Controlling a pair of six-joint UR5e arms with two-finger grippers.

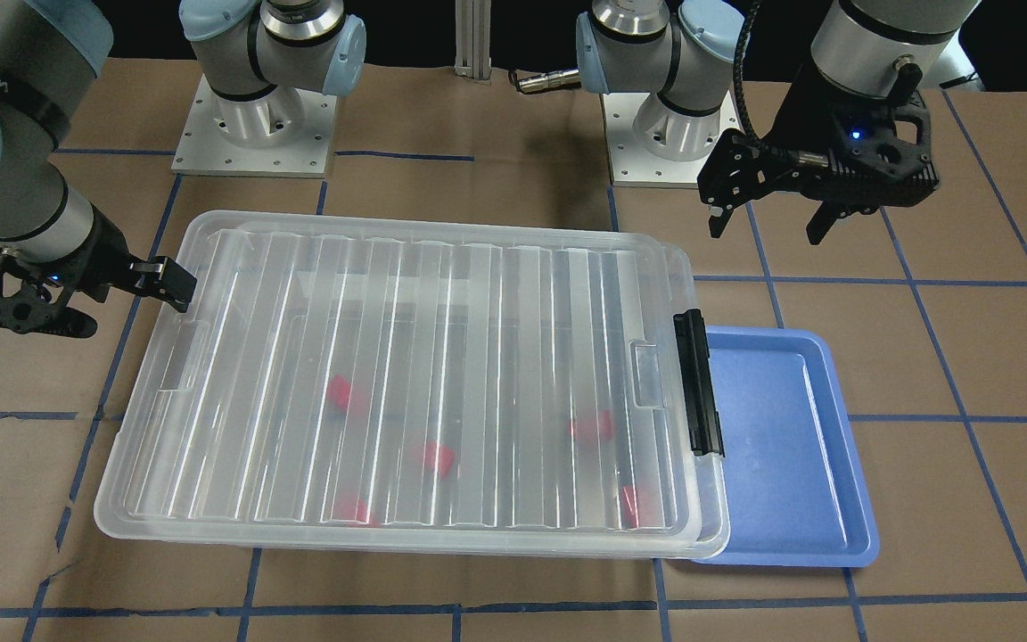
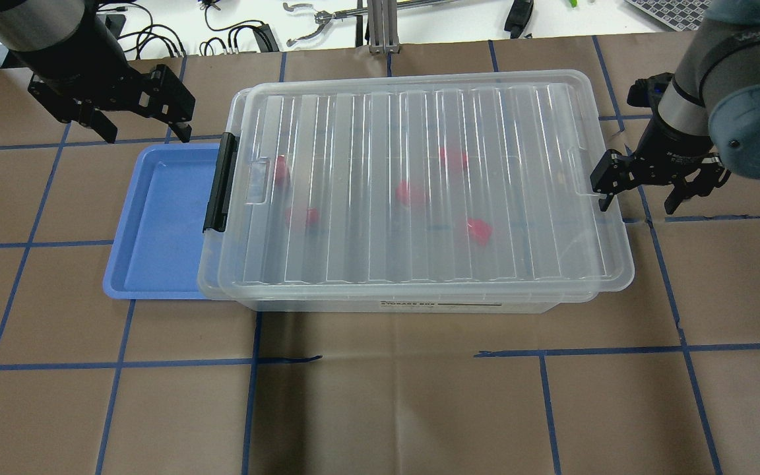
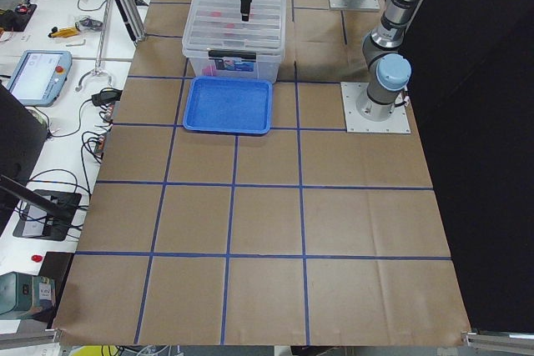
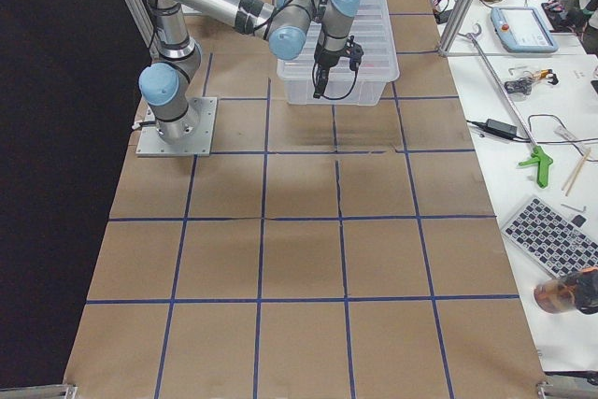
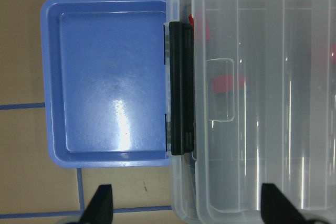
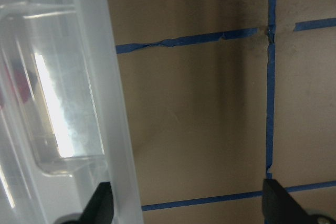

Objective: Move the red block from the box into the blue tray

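Lid (image 2: 518,119) is down on the box (image 2: 419,305), black latch (image 2: 220,181) across its left end. Through the ribbed plastic, five red blocks (image 2: 410,193) show as blurry red patches on the box floor. Two lie towards the latch end, one sits mid-box, one is farther back, and one is nearer on the right. All of them are inside the box.

The tray (image 2: 156,218) lies flat on the table (image 2: 380,409), tight against the box's left end. Its right edge slips under the box's overhanging rim.

Left gripper (image 2: 147,132) hangs above the table just beyond the tray's far edge. Its fingers are spread wide and hold nothing.

Over on the right, the right gripper (image 2: 637,201) sits off the box's right end, low by the rim. It too is spread and holding nothing. One finger (image 1: 166,281) is right at the rim, though I cannot tell whether it touches.
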